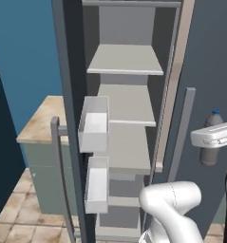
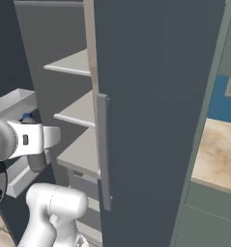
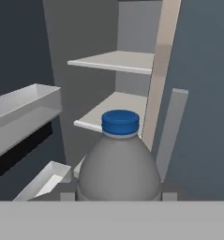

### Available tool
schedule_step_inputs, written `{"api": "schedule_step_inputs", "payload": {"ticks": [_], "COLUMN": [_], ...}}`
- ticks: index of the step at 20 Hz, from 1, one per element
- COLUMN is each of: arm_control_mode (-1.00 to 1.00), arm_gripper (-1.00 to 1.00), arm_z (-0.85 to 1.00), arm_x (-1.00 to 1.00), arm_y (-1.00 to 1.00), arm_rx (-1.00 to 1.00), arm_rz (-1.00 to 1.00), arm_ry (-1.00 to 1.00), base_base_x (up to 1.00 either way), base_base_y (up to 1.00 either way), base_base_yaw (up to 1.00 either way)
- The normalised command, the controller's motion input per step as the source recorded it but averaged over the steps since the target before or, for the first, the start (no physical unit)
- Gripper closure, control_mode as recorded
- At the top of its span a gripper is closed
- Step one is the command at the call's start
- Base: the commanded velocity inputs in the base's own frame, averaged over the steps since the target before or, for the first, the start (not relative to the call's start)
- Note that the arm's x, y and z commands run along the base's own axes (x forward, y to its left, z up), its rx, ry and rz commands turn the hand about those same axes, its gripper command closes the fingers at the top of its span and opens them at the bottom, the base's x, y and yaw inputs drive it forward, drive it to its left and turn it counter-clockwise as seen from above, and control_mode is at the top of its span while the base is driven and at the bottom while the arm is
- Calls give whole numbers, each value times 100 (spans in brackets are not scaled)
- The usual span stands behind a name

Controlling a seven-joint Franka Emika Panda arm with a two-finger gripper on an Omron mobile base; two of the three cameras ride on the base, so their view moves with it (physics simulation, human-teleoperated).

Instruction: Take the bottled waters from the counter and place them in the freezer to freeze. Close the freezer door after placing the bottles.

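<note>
Honestly, the risk here is a clipped edge. Going left to right: the open freezer door (image 1: 67,118) with its white bins (image 1: 93,124) juts into the gap, then the bare shelves (image 1: 127,107), then the beige inner edge (image 1: 169,95) of the freezer (image 1: 129,28). The grey bottle (image 3: 119,161) is clamped upright in the gripper (image 1: 211,137), lined up with the opening, but that edge could be bumped and the bottle knocked loose. Plenty of room is left on every shelf.
</note>
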Motion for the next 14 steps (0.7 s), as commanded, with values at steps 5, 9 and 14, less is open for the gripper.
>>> {"api": "schedule_step_inputs", "payload": {"ticks": [5,9,14], "arm_control_mode": [100,100,100], "arm_gripper": [100,100,100], "arm_z": [0,0,0], "arm_x": [0,0,0], "arm_y": [0,0,0], "arm_rx": [0,0,0], "arm_rz": [0,0,0], "arm_ry": [0,0,0], "base_base_x": [25,38,58], "base_base_y": [31,21,1], "base_base_yaw": [-5,-6,-1]}}
